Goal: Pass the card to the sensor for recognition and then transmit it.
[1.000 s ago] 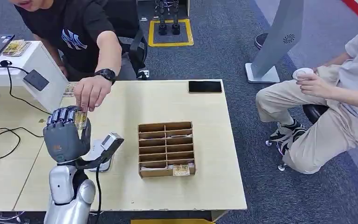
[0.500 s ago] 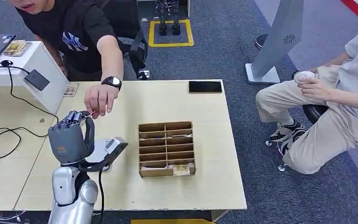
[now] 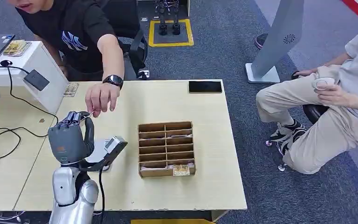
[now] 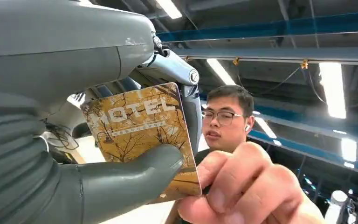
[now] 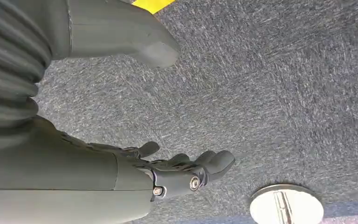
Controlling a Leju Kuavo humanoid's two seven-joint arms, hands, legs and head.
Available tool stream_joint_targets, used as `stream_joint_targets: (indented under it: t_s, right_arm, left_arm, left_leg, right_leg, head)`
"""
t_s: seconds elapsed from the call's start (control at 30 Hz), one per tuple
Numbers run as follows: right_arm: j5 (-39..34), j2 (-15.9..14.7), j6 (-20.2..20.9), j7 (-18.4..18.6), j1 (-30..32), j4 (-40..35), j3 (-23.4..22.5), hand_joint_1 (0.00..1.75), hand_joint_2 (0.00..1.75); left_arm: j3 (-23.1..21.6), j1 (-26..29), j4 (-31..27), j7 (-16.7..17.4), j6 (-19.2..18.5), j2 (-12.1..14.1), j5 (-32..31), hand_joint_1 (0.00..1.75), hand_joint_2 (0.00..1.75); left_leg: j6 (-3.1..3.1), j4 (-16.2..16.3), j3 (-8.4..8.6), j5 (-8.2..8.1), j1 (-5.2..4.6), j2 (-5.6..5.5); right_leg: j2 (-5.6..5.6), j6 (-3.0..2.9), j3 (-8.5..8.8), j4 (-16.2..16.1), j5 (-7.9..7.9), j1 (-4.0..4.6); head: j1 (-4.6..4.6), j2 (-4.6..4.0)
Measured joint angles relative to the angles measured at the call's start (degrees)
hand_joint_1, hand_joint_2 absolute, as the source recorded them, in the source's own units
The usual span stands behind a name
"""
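The counter (image 3: 200, 107) carries a cardboard divider box (image 3: 166, 148) at its middle. Near its left side, the left hand (image 3: 70, 140) is raised, pinching the card (image 4: 140, 135) between thumb and fingers (image 4: 186, 102), which the left wrist view shows plainly. The person's hand (image 3: 100, 98) holds the card's edge; pulling could tug the card loose before scanning. The right hand (image 5: 186, 175) hangs empty, fingers loosely apart, above carpet.

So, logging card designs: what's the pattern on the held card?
Golden-brown with bare trees and white "MOTEL" lettering; the card shows best in the left wrist view.

Card (image 4: 140, 135) lower edge hidden behind left hand (image 4: 74, 140) thumb.
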Motion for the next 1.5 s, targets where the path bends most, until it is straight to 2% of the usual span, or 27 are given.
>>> stream_joint_targets:
  t_s: [0.27,0.4,0.5,0.6,0.67,1.33,1.5]
  right_arm:
    - [0.0,0.0,0.0,0.0,0.0,0.0,0.0,0.00,1.75]
    - [0.0,0.0,0.0,0.1,0.0,0.0,0.0,0.00,1.75]
    - [-0.8,0.0,0.0,0.2,0.1,0.0,0.0,0.00,1.75]
    - [-2.1,0.0,0.0,0.2,0.2,0.0,0.0,0.00,1.75]
    - [-2.3,0.0,0.0,0.2,0.5,0.0,0.1,0.00,1.75]
    - [-3.4,0.0,0.2,0.8,1.0,0.0,0.6,0.00,1.75]
    - [-4.1,0.0,0.2,1.1,1.1,0.0,1.2,0.00,1.75]
  left_arm:
    - [0.1,0.0,0.2,-0.3,0.0,0.0,0.0,1.75,1.75]
    - [0.5,0.2,0.2,-1.9,0.0,-0.4,0.4,1.75,1.75]
    - [1.8,0.6,0.2,-5.8,0.0,-1.4,2.4,1.75,1.75]
    - [4.8,1.2,0.2,-13.0,0.0,-2.5,8.1,1.75,1.75]
    - [6.1,1.4,0.2,-14.4,0.0,-2.5,10.2,1.75,1.75]
    - [10.4,3.5,-0.3,-15.5,0.0,-2.8,12.8,1.75,1.75]
    - [12.2,4.2,-0.3,-15.4,0.0,-2.8,10.2,1.75,1.75]
  left_leg:
    - [0.00,0.0,0.00,0.00,0.00,0.00]
    - [0.00,0.0,0.00,0.00,0.00,0.00]
    - [0.00,0.0,-0.02,-0.01,0.00,0.00]
    - [0.00,0.0,0.01,-0.01,0.00,0.01]
    - [0.00,0.0,-0.01,-0.01,0.00,-0.01]
    - [0.01,0.0,-0.02,-0.01,0.00,-0.01]
    - [0.01,0.0,-0.03,-0.02,0.00,0.00]
  right_leg:
    - [0.00,0.00,0.00,0.0,0.00,0.00]
    - [0.00,0.00,0.00,0.0,0.00,0.00]
    - [0.00,0.00,0.00,0.0,0.00,0.00]
    - [0.03,0.00,-0.01,0.0,0.00,0.00]
    - [-0.01,0.00,-0.02,0.0,-0.01,0.00]
    - [-0.01,-0.01,-0.01,0.0,-0.03,0.00]
    - [-0.01,0.00,-0.01,0.0,-0.03,0.00]
  head:
    - [0.00,0.00]
    - [0.00,0.00]
    - [-0.02,0.00]
    - [-0.02,0.00]
    - [-0.02,0.00]
    - [-0.02,0.00]
    - [-0.04,0.00]
